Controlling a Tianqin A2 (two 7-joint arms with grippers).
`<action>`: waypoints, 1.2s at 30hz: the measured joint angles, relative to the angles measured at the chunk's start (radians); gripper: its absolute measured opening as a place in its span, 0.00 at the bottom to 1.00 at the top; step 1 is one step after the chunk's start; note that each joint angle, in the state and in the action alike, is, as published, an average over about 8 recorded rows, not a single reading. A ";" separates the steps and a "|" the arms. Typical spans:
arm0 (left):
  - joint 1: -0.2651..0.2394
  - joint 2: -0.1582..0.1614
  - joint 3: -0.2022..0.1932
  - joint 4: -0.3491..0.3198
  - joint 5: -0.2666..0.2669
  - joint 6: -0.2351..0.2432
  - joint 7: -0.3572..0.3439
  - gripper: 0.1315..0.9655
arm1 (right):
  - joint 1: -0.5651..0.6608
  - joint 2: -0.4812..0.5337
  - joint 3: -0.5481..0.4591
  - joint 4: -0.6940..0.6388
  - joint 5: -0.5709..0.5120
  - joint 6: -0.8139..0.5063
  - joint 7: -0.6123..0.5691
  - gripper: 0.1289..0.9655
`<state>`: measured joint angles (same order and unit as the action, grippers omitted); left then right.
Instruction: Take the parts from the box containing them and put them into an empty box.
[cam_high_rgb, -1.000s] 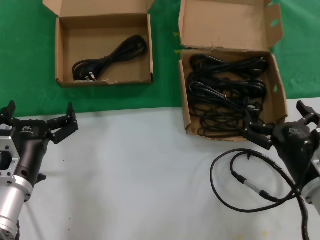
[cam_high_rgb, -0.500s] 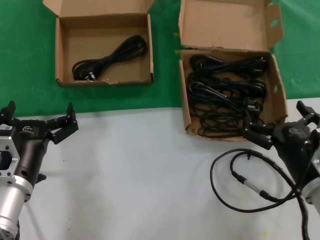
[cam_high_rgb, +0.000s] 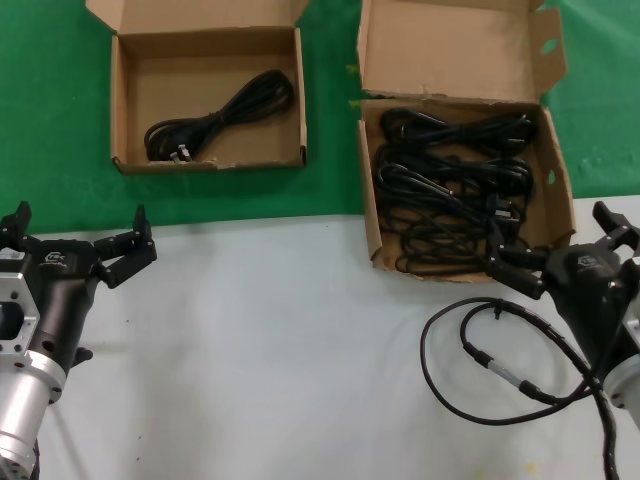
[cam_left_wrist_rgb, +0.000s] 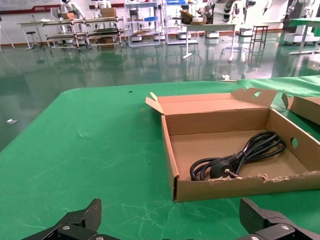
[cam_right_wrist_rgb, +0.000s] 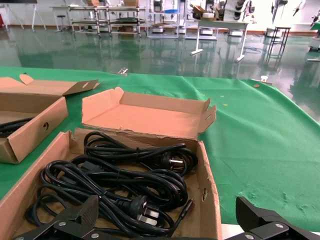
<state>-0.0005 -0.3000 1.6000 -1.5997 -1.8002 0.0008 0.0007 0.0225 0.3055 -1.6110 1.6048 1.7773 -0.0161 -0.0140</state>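
Note:
The box with the tall holed lid stands at the back right and holds several black bundled power cords. My right gripper is open and empty at that box's front right corner. In the right wrist view its fingers straddle the box's near corner, with the cords just ahead. The shallow box at the back left holds one power cord. My left gripper is open and empty, well in front of it. The left wrist view shows that box and its cord ahead of the gripper.
A single looped black cable with a silver connector lies on the white table surface next to my right arm. The left box stands on a green cloth behind the white surface; the right box stands partly on the cloth, its front reaching over the white surface. The shallow box also shows in the right wrist view.

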 joint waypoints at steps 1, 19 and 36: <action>0.000 0.000 0.000 0.000 0.000 0.000 0.000 1.00 | 0.000 0.000 0.000 0.000 0.000 0.000 0.000 1.00; 0.000 0.000 0.000 0.000 0.000 0.000 0.000 1.00 | 0.000 0.000 0.000 0.000 0.000 0.000 0.000 1.00; 0.000 0.000 0.000 0.000 0.000 0.000 0.000 1.00 | 0.000 0.000 0.000 0.000 0.000 0.000 0.000 1.00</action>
<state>-0.0005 -0.3000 1.6000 -1.5997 -1.8002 0.0008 0.0007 0.0225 0.3055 -1.6110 1.6048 1.7773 -0.0161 -0.0140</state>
